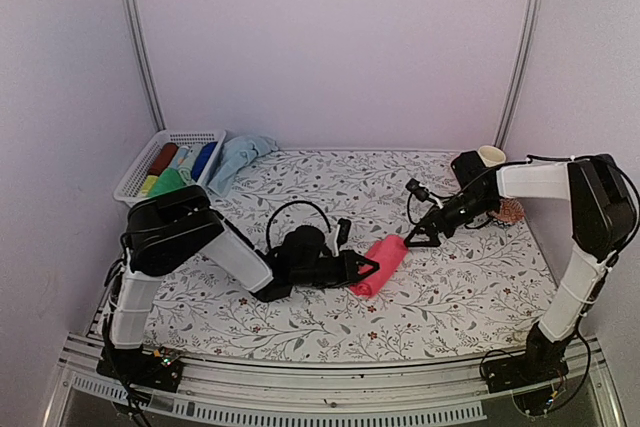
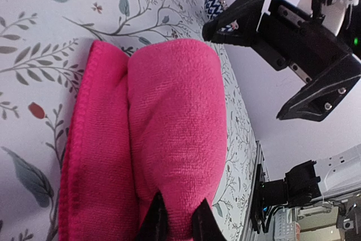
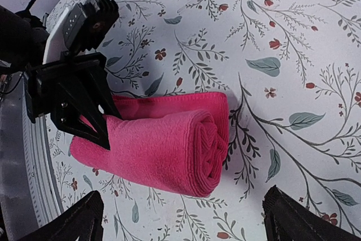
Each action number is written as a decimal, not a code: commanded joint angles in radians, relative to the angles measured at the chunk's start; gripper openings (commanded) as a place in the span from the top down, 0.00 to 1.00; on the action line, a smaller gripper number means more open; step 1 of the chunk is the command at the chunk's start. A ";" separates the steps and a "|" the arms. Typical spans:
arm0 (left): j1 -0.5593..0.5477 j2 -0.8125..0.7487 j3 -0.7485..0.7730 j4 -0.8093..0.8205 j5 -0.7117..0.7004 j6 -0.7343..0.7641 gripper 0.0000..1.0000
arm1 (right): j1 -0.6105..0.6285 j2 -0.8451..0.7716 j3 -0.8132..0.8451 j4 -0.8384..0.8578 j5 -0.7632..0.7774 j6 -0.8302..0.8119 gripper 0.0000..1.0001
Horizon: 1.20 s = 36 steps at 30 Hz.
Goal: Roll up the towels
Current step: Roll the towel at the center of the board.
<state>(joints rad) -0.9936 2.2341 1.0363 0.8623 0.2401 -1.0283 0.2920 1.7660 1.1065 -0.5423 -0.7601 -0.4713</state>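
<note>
Top view: the rolled pink towel (image 1: 378,265) lies at centre. The left gripper (image 1: 365,269) is pinched on its lower-left end, and the right gripper (image 1: 415,237) gapes wide just off its upper-right end. The blue towel (image 1: 238,159) lies upper left, beside a basket (image 1: 135,179).

Left wrist: the fingertips (image 2: 155,221) clamp the roll's near edge at bottom centre.

Right wrist: the roll fills the centre, clear of the spread fingers (image 3: 76,221) in the bottom corners.

Counter (image 1: 460,287), floral cover: rolled pink towel (image 1: 378,265) mid-surface; white basket (image 1: 188,135) far-left corner, pale blue towel (image 1: 238,159) just beside; possibly a cup (image 1: 491,155) far right.
</note>
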 commanded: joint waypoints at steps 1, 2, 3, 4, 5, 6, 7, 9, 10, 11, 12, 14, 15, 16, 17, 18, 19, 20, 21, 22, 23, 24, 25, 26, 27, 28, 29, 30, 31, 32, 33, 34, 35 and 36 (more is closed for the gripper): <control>0.002 0.080 -0.071 -0.096 -0.105 -0.105 1.00 | -0.021 0.059 0.004 -0.008 -0.038 0.035 0.00; -0.003 0.084 -0.065 -0.095 -0.113 -0.108 1.00 | -0.025 0.074 0.005 -0.008 -0.049 0.037 0.00; -0.012 0.089 -0.056 -0.095 -0.117 -0.110 1.00 | -0.026 0.087 0.008 -0.009 -0.060 0.043 0.00; -0.018 0.095 -0.049 -0.095 -0.124 -0.117 1.00 | -0.027 0.098 0.010 -0.010 -0.075 0.045 0.00; -0.024 0.101 -0.040 -0.095 -0.130 -0.122 0.99 | -0.027 0.106 0.010 -0.010 -0.095 0.046 0.00; -0.030 0.111 -0.033 -0.095 -0.133 -0.129 0.98 | -0.027 0.113 0.011 -0.011 -0.120 0.046 0.00; -0.036 0.118 -0.025 -0.096 -0.136 -0.133 0.98 | -0.028 0.118 0.014 -0.011 -0.140 0.046 0.00; -0.046 0.135 -0.013 -0.095 -0.136 -0.144 0.96 | -0.027 0.132 0.018 -0.010 -0.173 0.048 0.00; -0.049 0.141 -0.010 -0.093 -0.140 -0.149 0.96 | -0.028 0.142 0.021 -0.012 -0.180 0.048 0.00; -0.052 0.145 -0.011 -0.089 -0.145 -0.155 0.95 | -0.028 0.156 0.027 -0.014 -0.185 0.048 0.01; -0.053 0.146 -0.013 -0.086 -0.149 -0.158 0.95 | -0.027 0.173 0.034 -0.017 -0.190 0.049 0.01; -0.055 0.144 -0.018 -0.086 -0.161 -0.161 0.95 | -0.028 0.216 0.051 -0.028 -0.196 0.049 0.03; -0.056 0.141 -0.016 -0.089 -0.165 -0.159 0.94 | -0.028 0.227 0.063 -0.032 -0.203 0.049 0.04; -0.057 0.139 -0.015 -0.094 -0.169 -0.158 0.94 | -0.027 0.252 0.079 -0.040 -0.210 0.049 0.05; -0.058 0.135 -0.015 -0.096 -0.176 -0.157 0.94 | -0.028 0.268 0.090 -0.044 -0.213 0.052 0.06; -0.058 0.133 -0.012 -0.099 -0.181 -0.154 0.93 | -0.028 0.282 0.094 -0.047 -0.217 0.056 0.08; -0.060 0.131 -0.011 -0.104 -0.187 -0.152 0.93 | -0.027 0.294 0.094 -0.049 -0.221 0.058 0.09; -0.063 0.130 -0.009 -0.108 -0.194 -0.152 0.93 | -0.027 0.304 0.111 -0.050 -0.226 0.061 0.10; -0.066 0.131 -0.005 -0.110 -0.200 -0.151 0.92 | -0.025 0.313 0.131 -0.051 -0.237 0.064 0.10; -0.070 0.134 -0.001 -0.114 -0.200 -0.151 0.91 | -0.024 0.321 0.140 -0.052 -0.246 0.067 0.11; -0.072 0.139 0.005 -0.115 -0.198 -0.151 0.91 | -0.023 0.330 0.146 -0.051 -0.255 0.070 0.12; -0.074 0.143 0.008 -0.115 -0.196 -0.149 0.91 | -0.021 0.339 0.154 -0.053 -0.265 0.073 0.13; -0.075 0.146 0.011 -0.117 -0.195 -0.150 0.90 | -0.017 0.347 0.161 -0.056 -0.273 0.073 0.14; -0.075 0.146 0.011 -0.115 -0.194 -0.150 0.90 | -0.012 0.356 0.169 -0.067 -0.281 0.070 0.14; -0.075 0.147 0.011 -0.115 -0.195 -0.152 0.90 | -0.005 0.367 0.178 -0.081 -0.288 0.058 0.15; -0.077 0.145 0.008 -0.115 -0.198 -0.152 0.90 | 0.003 0.376 0.185 -0.096 -0.294 0.049 0.15; -0.077 0.144 0.004 -0.115 -0.201 -0.151 0.89 | 0.011 0.386 0.189 -0.106 -0.300 0.037 0.16; -0.077 0.143 0.001 -0.115 -0.200 -0.151 0.89 | 0.020 0.394 0.192 -0.111 -0.303 0.031 0.18; -0.076 0.142 -0.002 -0.114 -0.202 -0.152 0.89 | 0.029 0.401 0.197 -0.117 -0.301 0.025 0.18; -0.077 0.141 -0.006 -0.112 -0.203 -0.150 0.89 | 0.038 0.410 0.201 -0.120 -0.297 0.020 0.19; -0.076 0.140 -0.009 -0.114 -0.204 -0.151 0.89 | 0.044 0.418 0.207 -0.121 -0.293 0.018 0.21; -0.076 0.137 -0.013 -0.113 -0.208 -0.153 0.89 | 0.049 0.427 0.214 -0.126 -0.293 0.017 0.25; -0.076 0.133 -0.019 -0.110 -0.211 -0.152 0.89 | 0.051 0.436 0.220 -0.131 -0.297 0.015 0.29; -0.077 0.132 -0.024 -0.110 -0.212 -0.152 0.89 | 0.052 0.445 0.226 -0.135 -0.300 0.014 0.34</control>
<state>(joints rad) -1.0554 2.3009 1.0645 0.9668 0.0551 -1.1824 0.3111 2.1483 1.3155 -0.6209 -1.0561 -0.4374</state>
